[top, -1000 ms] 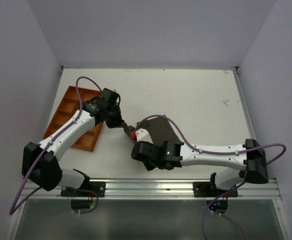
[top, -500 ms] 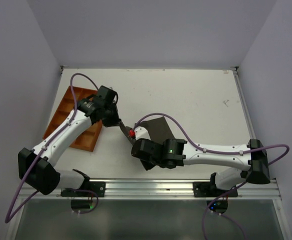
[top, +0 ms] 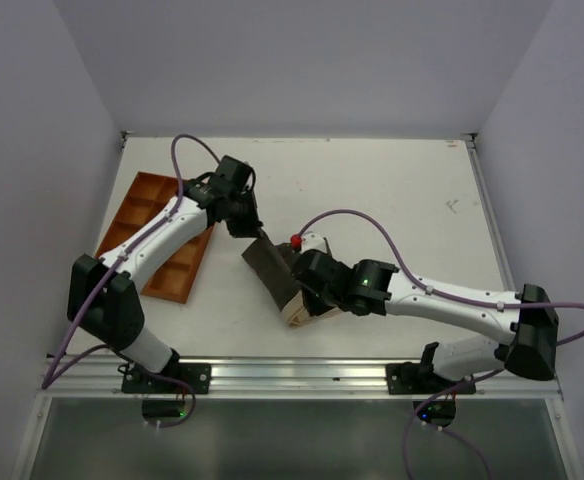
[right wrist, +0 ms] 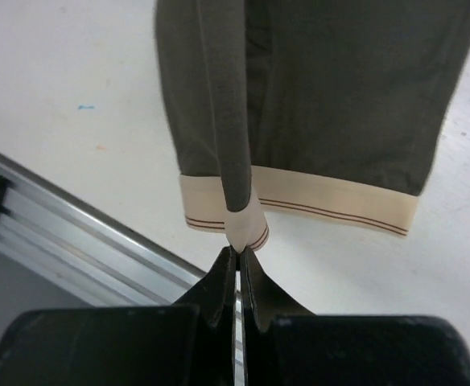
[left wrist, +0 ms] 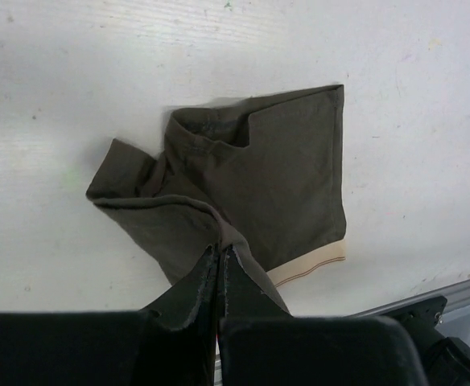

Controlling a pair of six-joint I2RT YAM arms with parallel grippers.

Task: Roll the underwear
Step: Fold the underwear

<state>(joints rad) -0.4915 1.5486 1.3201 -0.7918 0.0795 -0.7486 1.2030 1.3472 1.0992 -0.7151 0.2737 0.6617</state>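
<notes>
The underwear (top: 270, 268) is a dark brownish-grey cloth with a light tan waistband (top: 303, 315), lying partly folded on the white table between the arms. My left gripper (top: 257, 235) is shut on a pinched fold of dark cloth at the garment's far end; in the left wrist view (left wrist: 220, 251) the underwear (left wrist: 279, 173) spreads beyond it, with the waistband (left wrist: 309, 265) at the right. My right gripper (top: 302, 300) is shut on a raised fold of the waistband (right wrist: 255, 215); the right wrist view (right wrist: 241, 251) shows the underwear (right wrist: 348, 88) hanging ahead of it.
An orange compartment tray (top: 150, 235) lies at the left of the table, under the left arm. An aluminium rail (top: 302, 375) runs along the near table edge; it also shows in the right wrist view (right wrist: 58, 229). The walls stand close on both sides.
Both arms have moved: the left gripper went right and farther back, the right gripper did too. The underwear has been pulled left and folded, its tan waistband now showing at the near end.
</notes>
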